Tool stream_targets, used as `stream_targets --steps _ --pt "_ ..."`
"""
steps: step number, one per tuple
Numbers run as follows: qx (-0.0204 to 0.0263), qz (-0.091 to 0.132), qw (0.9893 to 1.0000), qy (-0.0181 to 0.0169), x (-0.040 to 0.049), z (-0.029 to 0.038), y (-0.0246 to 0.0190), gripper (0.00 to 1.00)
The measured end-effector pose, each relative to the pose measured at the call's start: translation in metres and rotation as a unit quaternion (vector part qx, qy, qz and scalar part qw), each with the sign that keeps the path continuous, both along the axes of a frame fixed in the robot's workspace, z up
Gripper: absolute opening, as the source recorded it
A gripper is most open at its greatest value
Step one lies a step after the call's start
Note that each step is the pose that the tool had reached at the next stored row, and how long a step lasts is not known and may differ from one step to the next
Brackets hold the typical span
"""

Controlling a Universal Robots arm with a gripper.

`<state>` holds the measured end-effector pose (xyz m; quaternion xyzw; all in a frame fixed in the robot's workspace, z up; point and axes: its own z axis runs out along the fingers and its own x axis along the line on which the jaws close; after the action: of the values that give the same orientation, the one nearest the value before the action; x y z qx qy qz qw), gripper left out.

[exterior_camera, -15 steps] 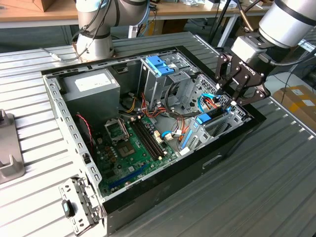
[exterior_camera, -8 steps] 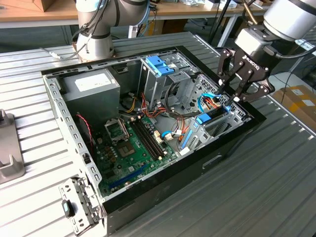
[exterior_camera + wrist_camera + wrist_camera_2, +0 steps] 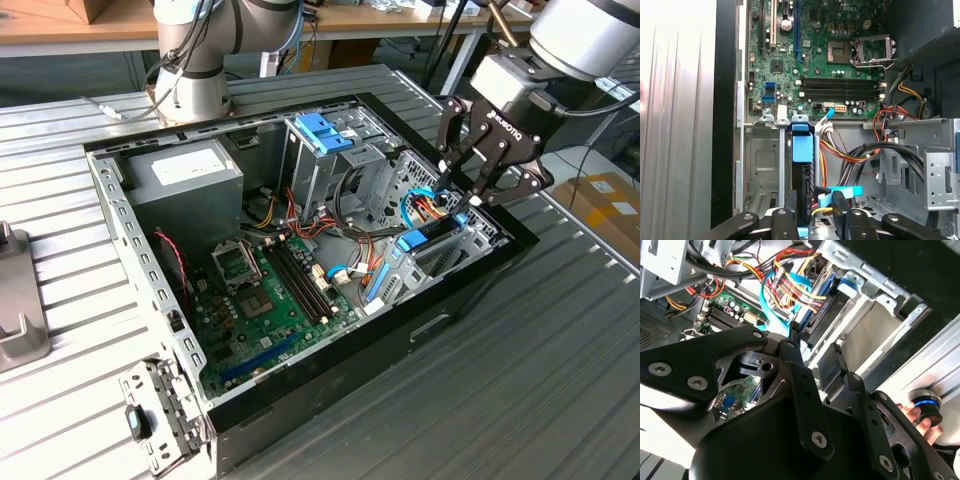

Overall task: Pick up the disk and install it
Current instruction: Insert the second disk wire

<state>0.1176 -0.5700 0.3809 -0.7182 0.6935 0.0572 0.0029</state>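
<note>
The disk (image 3: 428, 238), a dark drive in a light-blue carrier, stands on edge in the metal bay at the exterior view's right end of the open computer case (image 3: 130, 215). In the first wrist view the disk (image 3: 803, 175) sits in its slot with its blue tab toward the motherboard. My gripper (image 3: 462, 195) hangs just above that bay, open. One of its fingers (image 3: 791, 212) is against the disk's side, and the other stands apart beside a blue cable. In the second wrist view my gripper (image 3: 816, 357) hovers over the disk (image 3: 826, 315).
A tall drive cage with a blue-handled carrier (image 3: 322, 132) rises mid-case. Red, yellow and blue cables (image 3: 430, 205) bunch beside the bay. The power supply (image 3: 185, 170) and motherboard (image 3: 270, 290) fill the rest of the case. Fingers of a hand (image 3: 914, 415) hold a knob outside the case.
</note>
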Motion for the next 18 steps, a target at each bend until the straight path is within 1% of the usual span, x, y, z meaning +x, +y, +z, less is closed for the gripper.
stream_targets --steps 1,2,6,10,12,13,14,18 --pt "0.0002 0.0 1.0 0.0 -0.0024 -0.0005 0.0 0.42" --pt "0.0002 0.0 1.0 0.0 -0.003 -0.0017 0.0 0.42" --pt "0.0003 0.0 1.0 0.0 -0.003 -0.004 0.0001 0.42" --pt "0.0003 0.0 1.0 0.0 -0.0029 -0.0051 0.002 0.42" --pt "0.0004 0.0 1.0 0.0 -0.0028 -0.0071 0.0022 0.42" --pt "0.0003 0.0 1.0 0.0001 -0.0028 -0.0098 0.0023 0.42" --pt "0.0004 0.0 1.0 0.0001 -0.0028 -0.011 0.0023 0.42" --pt "0.0003 0.0 1.0 0.0001 -0.0028 -0.012 0.0023 0.42"
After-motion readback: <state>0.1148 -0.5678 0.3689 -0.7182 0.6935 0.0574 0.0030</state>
